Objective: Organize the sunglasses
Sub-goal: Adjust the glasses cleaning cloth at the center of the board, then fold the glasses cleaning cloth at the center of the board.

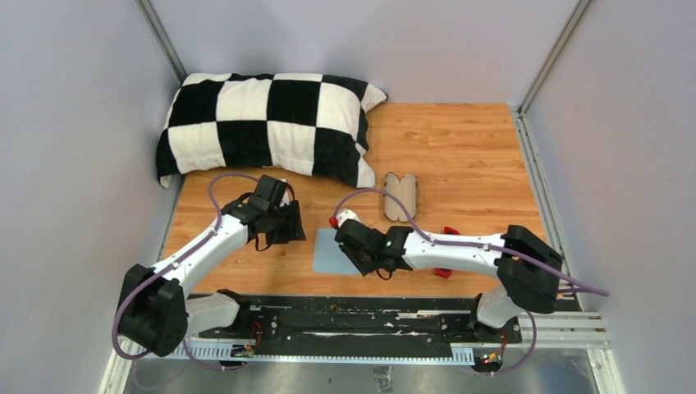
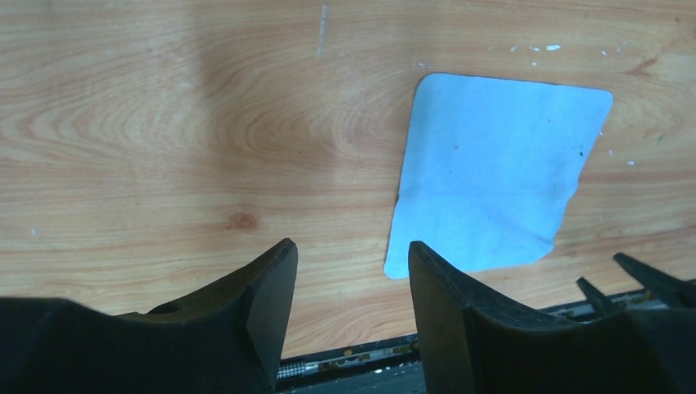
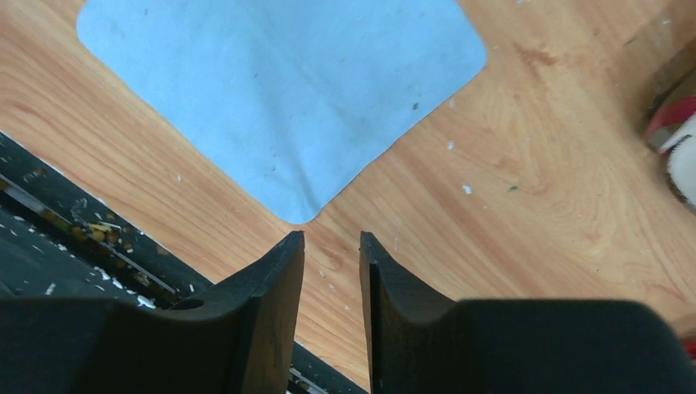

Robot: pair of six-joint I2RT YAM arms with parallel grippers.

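The sunglasses [image 1: 448, 234] show only as glossy red pieces on either side of my right forearm, which lies across them and hides the rest. My right gripper [image 1: 354, 253] [image 3: 331, 240] hovers low over the near right corner of the light blue cloth [image 1: 331, 250] [image 3: 279, 82]. Its jaws stand a narrow gap apart with only bare wood between them. My left gripper [image 1: 289, 226] [image 2: 353, 250] is left of the cloth [image 2: 492, 172], open wide and empty.
An oblong tan-grey case [image 1: 400, 197] lies behind the cloth. A black-and-white checked pillow [image 1: 267, 123] fills the back left. A small red and white part of my arm sits beside the right wrist. The black rail [image 1: 345, 316] runs along the near edge.
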